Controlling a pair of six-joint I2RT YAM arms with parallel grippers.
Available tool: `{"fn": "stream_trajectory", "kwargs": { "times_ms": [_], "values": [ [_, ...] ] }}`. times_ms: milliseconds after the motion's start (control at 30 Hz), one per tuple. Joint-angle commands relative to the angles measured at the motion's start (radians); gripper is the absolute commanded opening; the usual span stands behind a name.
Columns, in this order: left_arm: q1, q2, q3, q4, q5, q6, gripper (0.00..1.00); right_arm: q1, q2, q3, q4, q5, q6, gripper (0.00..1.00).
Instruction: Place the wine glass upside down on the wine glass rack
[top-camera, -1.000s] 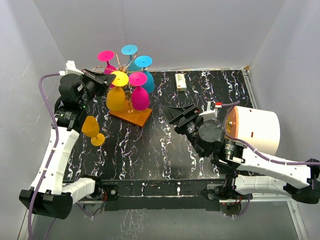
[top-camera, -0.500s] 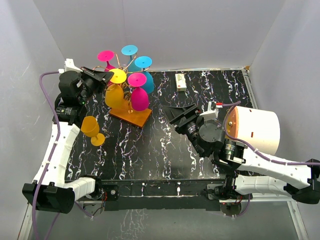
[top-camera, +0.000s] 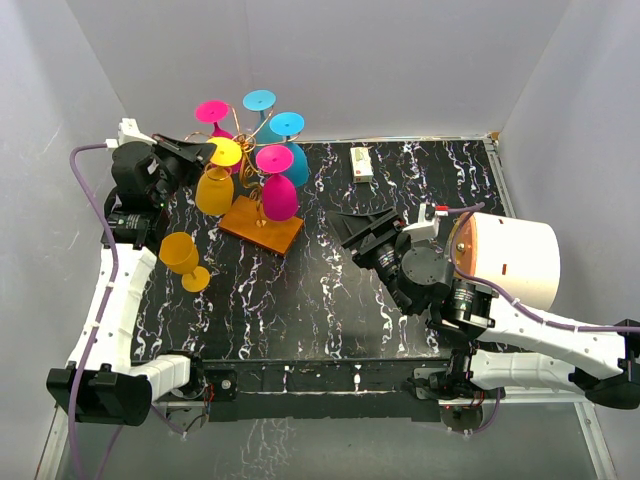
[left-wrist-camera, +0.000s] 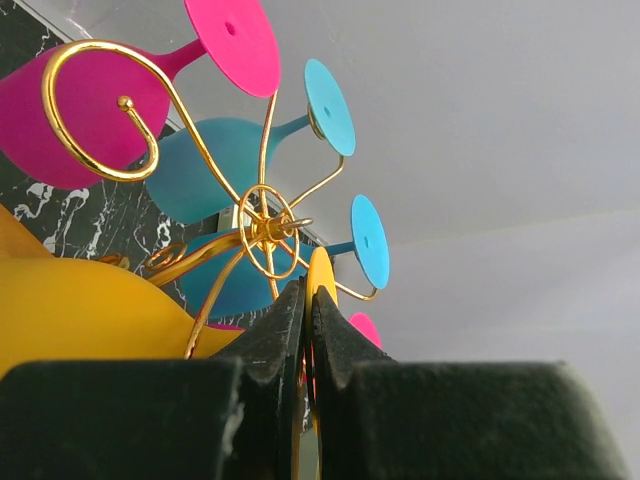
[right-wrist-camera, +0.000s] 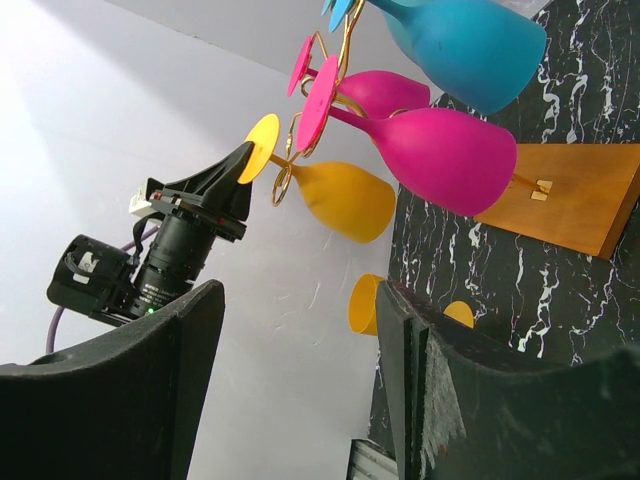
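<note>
The wine glass rack is a gold wire tree on an orange-brown base, at the table's back left. Pink and blue glasses hang on it upside down. My left gripper is shut on the round foot of a yellow wine glass. That glass hangs bowl-down at the rack's left side, its stem beside a gold loop; whether it rests on the wire I cannot tell. My right gripper is open and empty mid-table, facing the rack.
A second yellow glass stands upright on the table in front of the rack's left side. A small white box lies at the back. A large white cylinder sits at the right, by the right arm.
My left gripper has carried the yellow glass a little to the left, away from the rack's centre. The right arm has stayed where it was.
</note>
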Motion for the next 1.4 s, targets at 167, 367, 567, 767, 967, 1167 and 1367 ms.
{"fn": "stream_trajectory", "kwargs": {
  "times_ms": [167, 367, 567, 767, 967, 1167, 1367],
  "values": [
    [0.012, -0.028, 0.056, -0.046, -0.076, 0.057, 0.0, -0.006, -0.022, -0.006, 0.014, 0.017, 0.006, 0.6],
    [0.012, -0.054, 0.073, -0.095, -0.122, 0.089, 0.0, -0.006, -0.015, -0.003, 0.016, 0.012, 0.007, 0.6],
    [0.012, -0.074, 0.07, -0.117, -0.118, 0.087, 0.0, -0.007, -0.002, 0.007, 0.017, 0.003, 0.009, 0.6],
    [0.006, -0.097, 0.072, -0.134, -0.098, 0.082, 0.0, -0.006, 0.0, 0.008, 0.018, 0.003, 0.007, 0.6],
    [0.002, -0.135, 0.055, -0.143, -0.105, 0.086, 0.0, -0.006, 0.0, 0.009, 0.02, 0.002, 0.006, 0.6],
    [-0.007, -0.146, 0.043, -0.13, -0.063, 0.1, 0.0, -0.006, 0.001, 0.008, 0.022, -0.002, 0.005, 0.6],
    [-0.027, -0.144, 0.01, -0.081, 0.0, 0.098, 0.0, -0.006, 0.003, 0.005, 0.022, -0.004, 0.013, 0.6]
  ]
}}
